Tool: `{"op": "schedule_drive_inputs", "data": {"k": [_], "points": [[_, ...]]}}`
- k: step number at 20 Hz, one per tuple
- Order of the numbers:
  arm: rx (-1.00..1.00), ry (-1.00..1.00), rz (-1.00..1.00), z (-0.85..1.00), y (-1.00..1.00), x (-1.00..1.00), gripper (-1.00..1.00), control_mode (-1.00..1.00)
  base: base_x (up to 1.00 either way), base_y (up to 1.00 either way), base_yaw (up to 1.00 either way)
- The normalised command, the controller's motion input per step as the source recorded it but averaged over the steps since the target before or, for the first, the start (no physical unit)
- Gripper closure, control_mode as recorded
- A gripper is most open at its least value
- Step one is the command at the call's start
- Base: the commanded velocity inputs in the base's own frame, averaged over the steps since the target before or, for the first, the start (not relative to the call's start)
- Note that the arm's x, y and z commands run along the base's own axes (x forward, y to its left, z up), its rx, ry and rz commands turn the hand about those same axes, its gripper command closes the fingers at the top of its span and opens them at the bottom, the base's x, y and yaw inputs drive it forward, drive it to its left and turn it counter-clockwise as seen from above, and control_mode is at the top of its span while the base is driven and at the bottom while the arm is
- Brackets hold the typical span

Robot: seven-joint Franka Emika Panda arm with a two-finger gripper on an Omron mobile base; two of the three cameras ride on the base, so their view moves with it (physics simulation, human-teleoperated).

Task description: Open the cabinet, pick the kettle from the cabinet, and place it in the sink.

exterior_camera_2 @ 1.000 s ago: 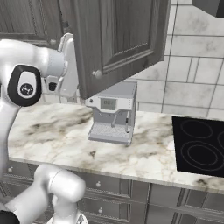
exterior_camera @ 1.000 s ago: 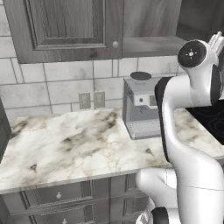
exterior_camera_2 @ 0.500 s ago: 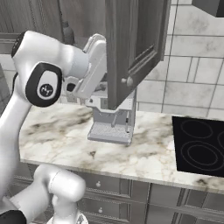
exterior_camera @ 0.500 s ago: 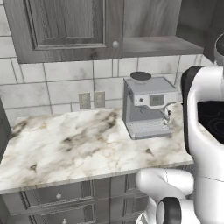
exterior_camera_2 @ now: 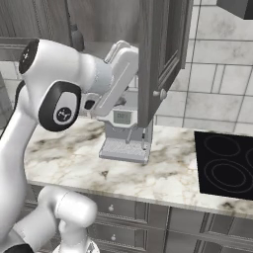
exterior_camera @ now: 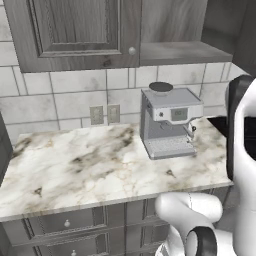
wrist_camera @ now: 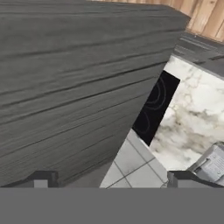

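On the far wall, above the white marble table (exterior_camera: 75,165), hangs the large dark grey-brown wood wall cabinet (exterior_camera: 75,30). Its left door (exterior_camera: 65,25) is shut, with a small round silver knob (exterior_camera: 132,50). To the right of that, the shelf (exterior_camera: 175,50) inside is bare to see, so the first job, opening, looks done.

A small dark shape (exterior_camera_2: 76,35) sits far back on the shelf in the right base view. It may be the kettle, but I cannot tell. Picking it up and putting it in the sink are left to do.

The robot's fingers (wrist_camera: 41,177) are wide apart and hold nothing. The hand is very near the inside of the open right door (exterior_camera_2: 158,54). That door sticks out toward the robot, so its edge is in the way on the right. Below stands the boxy silver coffee machine (exterior_camera: 167,120), just under the shelf. There is more open room to the left. Far right lies the flat black stove top (exterior_camera_2: 225,165).
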Motion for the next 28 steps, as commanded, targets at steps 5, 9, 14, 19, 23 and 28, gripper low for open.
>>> {"op": "schedule_drive_inputs", "data": {"k": [5,9,14,19,23,28], "points": [[-0.17,0.0,0.31,0.06,0.47,-0.15,-1.0,-1.0,0.0,0.0,0.0],[-0.36,0.02,0.33,0.07,0.57,-0.18,-1.0,-1.0,0.0,0.0,0.0],[-0.42,0.01,0.29,0.03,0.57,-0.16,-1.0,-1.0,0.0,0.0,0.0],[-0.45,0.0,0.25,0.0,0.56,-0.06,-1.0,-1.0,0.0,0.0,0.0],[-0.36,0.0,0.31,0.0,0.57,-0.02,-1.0,-1.0,0.0,0.0,0.0],[-0.3,-0.01,0.31,0.0,0.54,0.0,-1.0,-1.0,0.0,0.0,0.0]]}}
